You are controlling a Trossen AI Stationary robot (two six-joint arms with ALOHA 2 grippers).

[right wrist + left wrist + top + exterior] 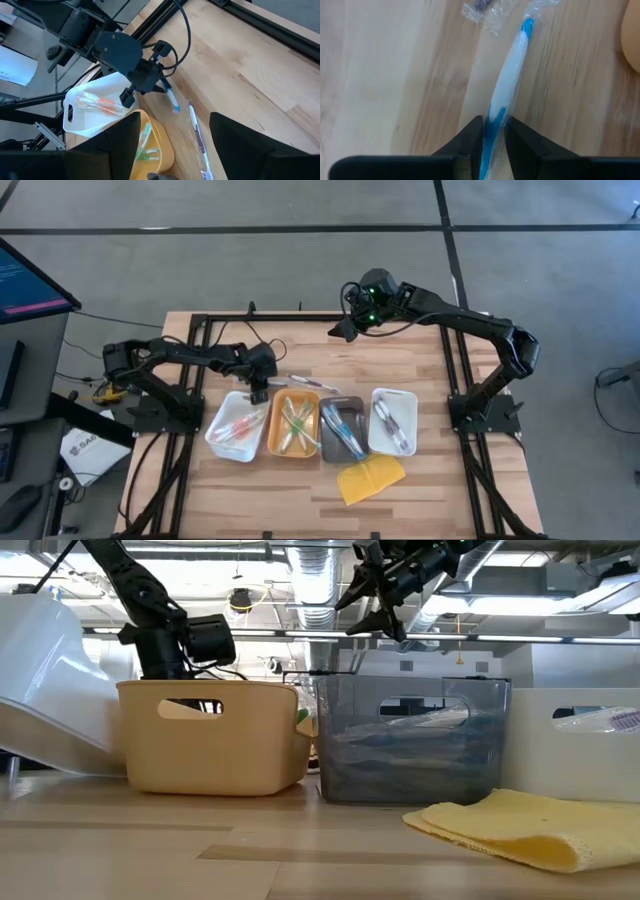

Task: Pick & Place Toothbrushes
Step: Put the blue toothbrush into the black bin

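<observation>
Pale wooden bench (400,480) carries four trays in a row. Our left gripper (492,134) sits just behind the white plastic tray (237,427), its fingers (470,137) part open around a blue-and-white toothbrush in a clear wrapper (507,75), which lies slanted over the wood. Our right gripper (345,330) hangs high over the bench's far edge, fingers parted and holding nothing.

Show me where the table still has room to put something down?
Bare wood lies behind the four trays, under the raised right tool, and in front of them beside the yellow pad. It is crowded at the tray row and just behind it, where the left tool is poised around a blue toothbrush.
</observation>
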